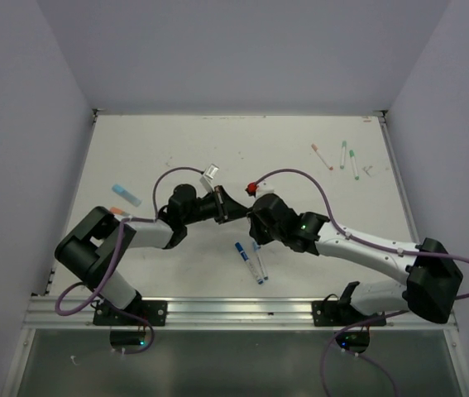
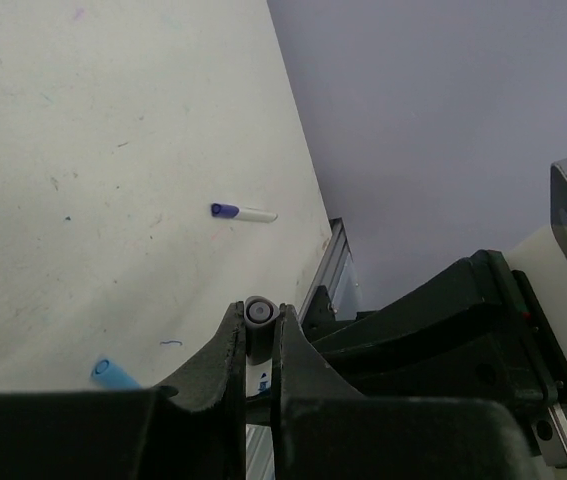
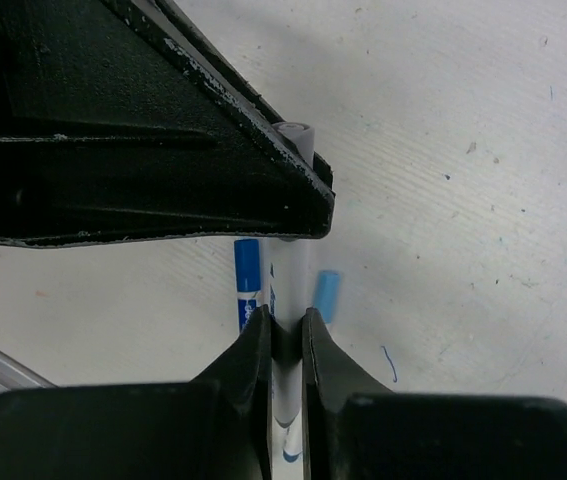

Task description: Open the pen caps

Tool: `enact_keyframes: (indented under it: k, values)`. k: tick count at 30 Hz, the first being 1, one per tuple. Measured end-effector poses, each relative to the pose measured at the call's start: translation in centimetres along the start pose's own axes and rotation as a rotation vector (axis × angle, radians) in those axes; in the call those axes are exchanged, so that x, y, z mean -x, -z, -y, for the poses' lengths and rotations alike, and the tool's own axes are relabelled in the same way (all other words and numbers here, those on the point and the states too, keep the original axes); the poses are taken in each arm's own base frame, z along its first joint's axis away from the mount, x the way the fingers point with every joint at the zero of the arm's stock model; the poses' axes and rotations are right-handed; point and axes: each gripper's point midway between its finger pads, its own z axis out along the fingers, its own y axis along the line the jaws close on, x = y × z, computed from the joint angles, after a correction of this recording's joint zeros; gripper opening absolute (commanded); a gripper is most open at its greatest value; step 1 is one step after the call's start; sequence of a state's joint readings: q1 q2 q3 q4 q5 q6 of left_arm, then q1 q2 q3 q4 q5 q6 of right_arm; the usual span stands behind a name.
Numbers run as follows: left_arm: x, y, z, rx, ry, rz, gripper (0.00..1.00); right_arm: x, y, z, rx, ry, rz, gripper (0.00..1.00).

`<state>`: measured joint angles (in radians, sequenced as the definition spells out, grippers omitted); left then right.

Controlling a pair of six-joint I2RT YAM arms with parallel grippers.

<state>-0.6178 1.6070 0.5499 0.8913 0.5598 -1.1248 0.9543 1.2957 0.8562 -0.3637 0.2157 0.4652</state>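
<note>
Both grippers meet over the table's middle and hold one white-barrelled pen between them. My left gripper [image 1: 234,207] [image 2: 259,312] is shut on the pen's greyish cap end [image 2: 258,311]. My right gripper [image 1: 253,217] [image 3: 285,326] is shut on the pen's white barrel [image 3: 290,290]. In the right wrist view the left gripper's black fingers [image 3: 163,130] cover the pen's upper part. A dark-blue-capped pen [image 1: 241,250] [image 3: 247,280] [image 2: 241,212] and a light-blue-capped pen [image 1: 259,263] [image 3: 327,295] lie on the table beneath.
Three more pens lie at the back right: a red-tipped pen [image 1: 323,156] and two green-tipped pens [image 1: 343,154] [image 1: 354,164]. A light blue block [image 1: 126,195] and a partly hidden orange thing [image 1: 118,212] lie at the left. A metal rail [image 1: 234,310] runs along the near edge.
</note>
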Motion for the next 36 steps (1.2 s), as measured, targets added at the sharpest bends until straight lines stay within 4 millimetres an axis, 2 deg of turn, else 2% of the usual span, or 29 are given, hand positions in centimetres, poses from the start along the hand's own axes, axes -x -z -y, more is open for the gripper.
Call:
enact_keyframes:
  k: [5, 11, 16, 20, 25, 29, 31, 33, 35, 36]
  values:
    - [0.6, -0.7, -1.1, 0.089, 0.036, -0.005, 0.00, -0.1, -1.1, 0.4, -0.030, 0.001, 0.000, 0.00]
    - [2.9, -0.8, -1.2, 0.132, 0.041, -0.006, 0.00, 1.3, -1.4, 0.7, -0.027, -0.043, 0.131, 0.00]
    - [4.7, 0.6, -1.3, 0.097, 0.060, -0.014, 0.00, 2.9, -1.2, -0.8, 0.061, -0.091, 0.214, 0.00]
    - [5.7, 1.4, -1.7, 0.088, 0.067, -0.005, 0.00, 3.7, -2.0, -1.7, 0.111, -0.115, 0.235, 0.00]
    - [5.9, 3.1, -2.9, 0.104, 0.089, 0.022, 0.00, 3.5, -3.3, -3.4, 0.201, -0.132, 0.221, 0.00]
    - [6.1, 4.2, -2.5, 0.039, 0.071, 0.039, 0.00, 3.9, -3.4, -4.8, 0.309, -0.164, 0.228, 0.00]
    - [8.5, 4.8, -1.3, -0.023, 0.032, 0.131, 0.00, 2.2, -2.9, -6.3, 0.424, -0.171, 0.152, 0.00]
    - [11.1, 5.7, 0.5, -0.101, -0.026, 0.220, 0.00, -0.8, -2.3, -7.7, 0.546, -0.184, 0.039, 0.00]
    - [12.1, 6.3, 1.9, -0.155, -0.050, 0.259, 0.00, -2.8, -1.8, -8.0, 0.625, -0.221, -0.053, 0.00]
    - [12.1, 6.5, 2.3, -0.173, -0.055, 0.265, 0.00, -3.1, -1.8, -7.8, 0.640, -0.239, -0.074, 0.00]
